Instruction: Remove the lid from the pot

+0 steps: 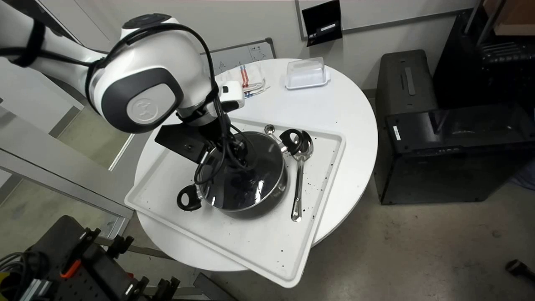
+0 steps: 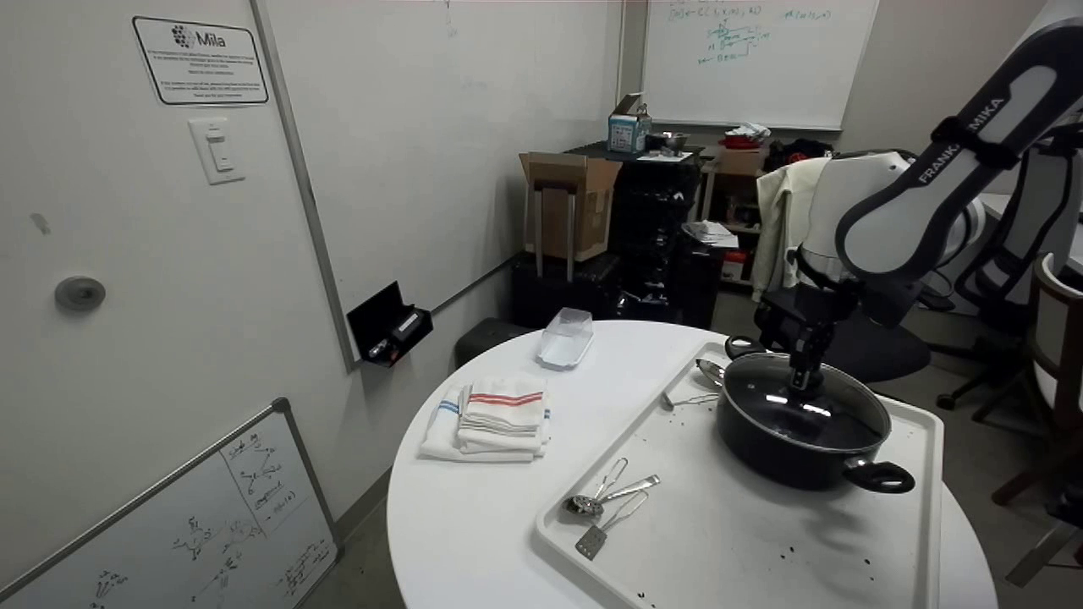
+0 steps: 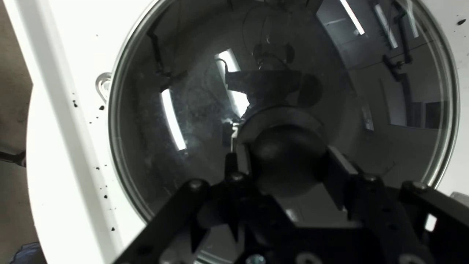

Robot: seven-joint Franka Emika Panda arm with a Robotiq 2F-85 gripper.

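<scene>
The lid (image 2: 808, 423) is seated on the pot (image 2: 783, 467), its knob (image 3: 289, 145) gripped by the end effector (image 3: 287, 161). The pot is set on a white tray (image 2: 719, 537) beside a metal utensil (image 1: 299, 179), and the tray is supported by the desk (image 2: 470, 516), where folded towels (image 2: 503, 419) are also laid.

Free gap btwn pot (image 2: 761, 454) & spatula (image 2: 591, 541)

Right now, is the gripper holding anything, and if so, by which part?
Apparently the lid, by its dark centre knob: the fingers appear to sit against both sides of it.
</scene>
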